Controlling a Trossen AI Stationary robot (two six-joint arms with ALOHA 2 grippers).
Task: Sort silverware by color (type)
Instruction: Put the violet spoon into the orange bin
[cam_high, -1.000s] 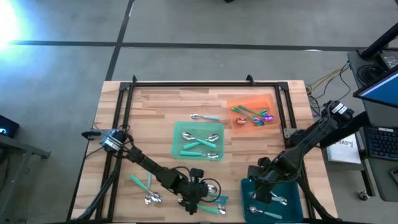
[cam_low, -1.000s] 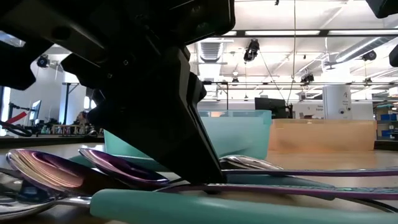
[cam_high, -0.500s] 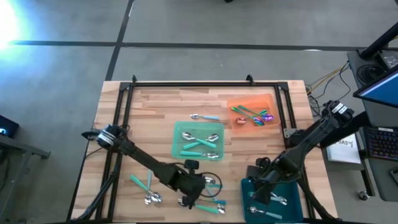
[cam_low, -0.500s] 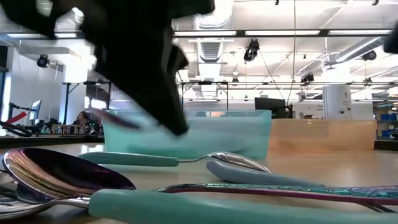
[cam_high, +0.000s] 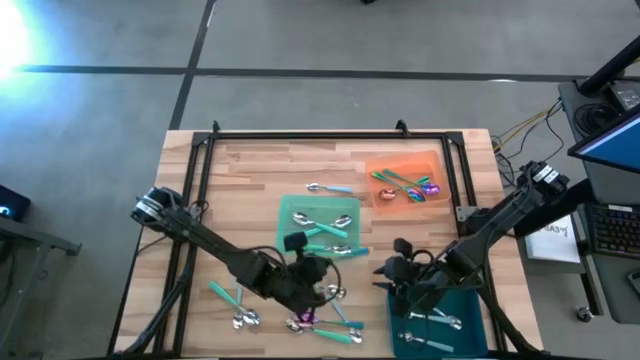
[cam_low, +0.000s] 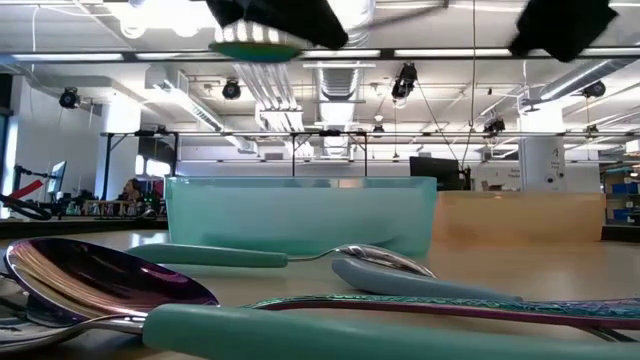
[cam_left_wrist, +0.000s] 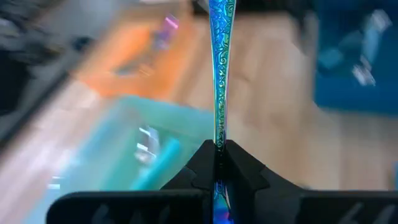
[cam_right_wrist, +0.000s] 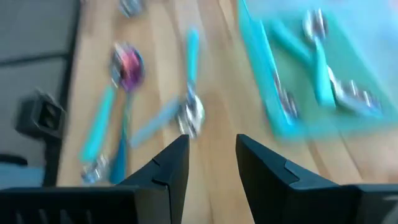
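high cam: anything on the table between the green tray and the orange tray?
One utensil: a silver-headed spoon with a teal handle lies on bare wood between the green tray and the orange tray, above the green tray's top edge. The high view shows it.

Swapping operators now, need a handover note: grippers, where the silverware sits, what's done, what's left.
Left gripper: shut on an iridescent utensil, lifted near the green tray.
Right gripper: open, empty, beside the dark teal tray.
Done: teal-handled spoons in the green tray, iridescent ones in the orange tray, a few pieces in the dark teal tray.
Left: the held utensil probably goes to the orange tray; loose pile at the front edge, one spoon behind the green tray.
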